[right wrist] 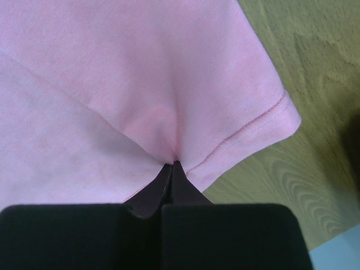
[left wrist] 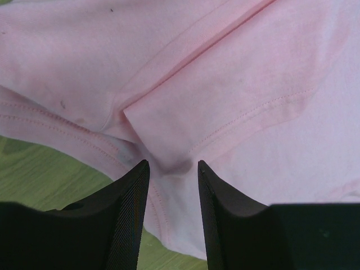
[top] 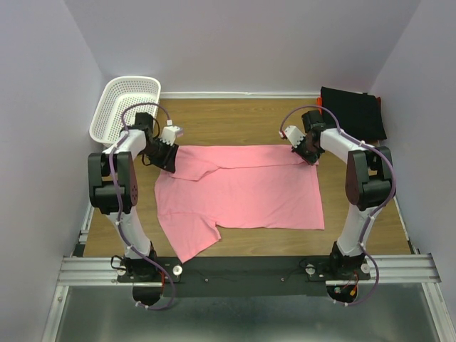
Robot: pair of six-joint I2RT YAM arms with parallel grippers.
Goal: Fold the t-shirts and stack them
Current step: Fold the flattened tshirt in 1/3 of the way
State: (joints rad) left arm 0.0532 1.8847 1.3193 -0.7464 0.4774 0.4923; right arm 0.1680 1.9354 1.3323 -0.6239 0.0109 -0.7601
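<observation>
A bright pink t-shirt (top: 242,189) lies spread on the wooden table, its upper left part folded over. My left gripper (top: 167,160) sits at the shirt's far left corner. In the left wrist view this gripper (left wrist: 173,166) is open, its jaws standing either side of a bunched fold of pink cloth (left wrist: 225,73). My right gripper (top: 308,153) is at the far right corner. In the right wrist view it (right wrist: 175,163) is shut on a pinch of the pink t-shirt (right wrist: 140,67) near the stitched hem. A folded black t-shirt (top: 351,112) lies at the back right, with a bit of orange-red (top: 319,102) showing at its edge.
A white lattice basket (top: 125,107) stands at the back left, close to the left arm. Bare wood (top: 235,117) lies between the shirt and the back wall. Purple walls close in the table on three sides.
</observation>
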